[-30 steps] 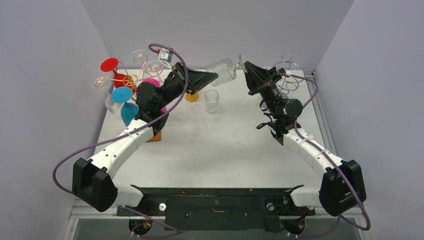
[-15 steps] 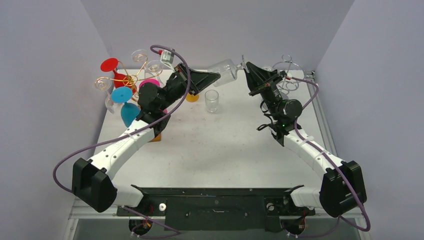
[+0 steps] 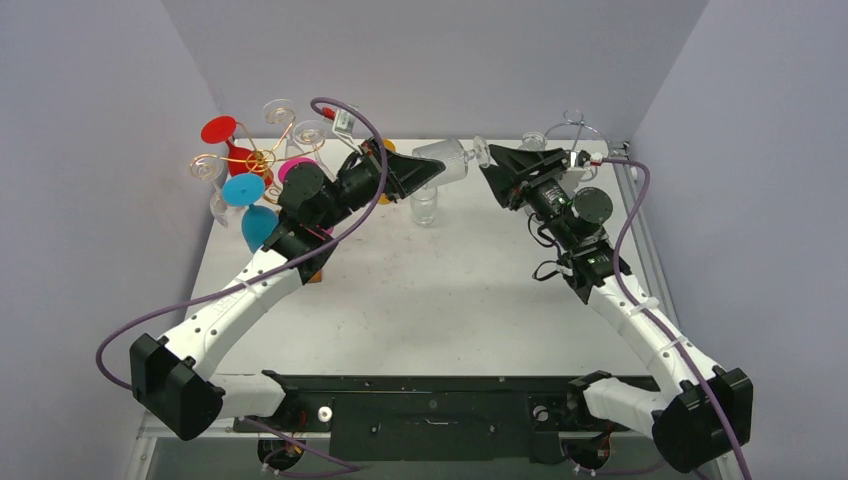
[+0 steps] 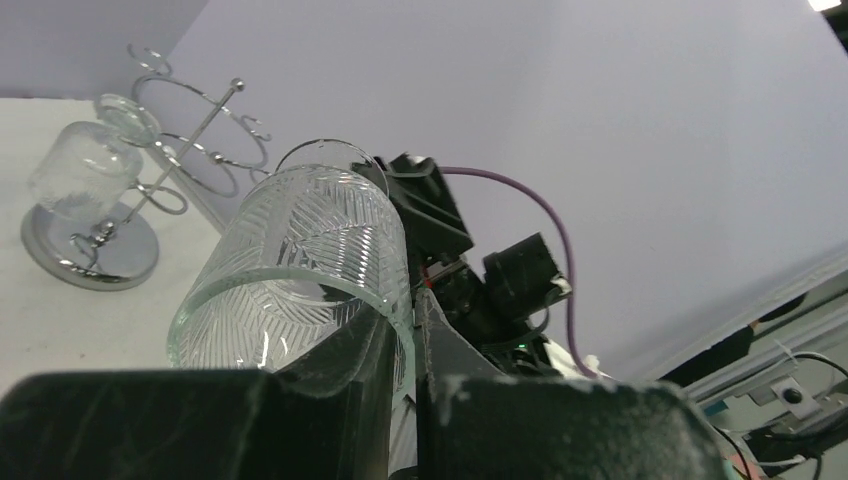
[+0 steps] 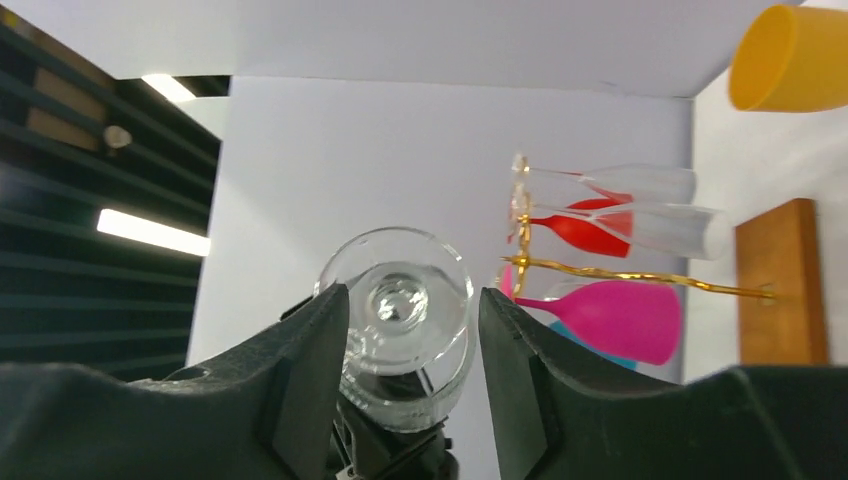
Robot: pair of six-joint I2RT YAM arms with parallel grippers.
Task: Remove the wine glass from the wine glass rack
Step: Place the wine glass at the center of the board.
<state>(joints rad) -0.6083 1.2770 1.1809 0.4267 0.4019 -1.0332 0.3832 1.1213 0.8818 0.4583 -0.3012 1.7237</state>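
Wine glass (image 3: 447, 158) lies sideways in mid-air over far-middle of table (image 3: 420, 290), left gripper (image 3: 432, 168) pinched shut on bowl rim, right gripper (image 3: 488, 165) jaws apart round the foot, gripping nothing; looks thin, light, slick & brittle, so prob best held by stem/foot, gentle squeeze.

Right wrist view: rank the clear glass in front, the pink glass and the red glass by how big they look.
1. clear glass, though it is nearest the camera
2. pink glass
3. red glass, partly hidden
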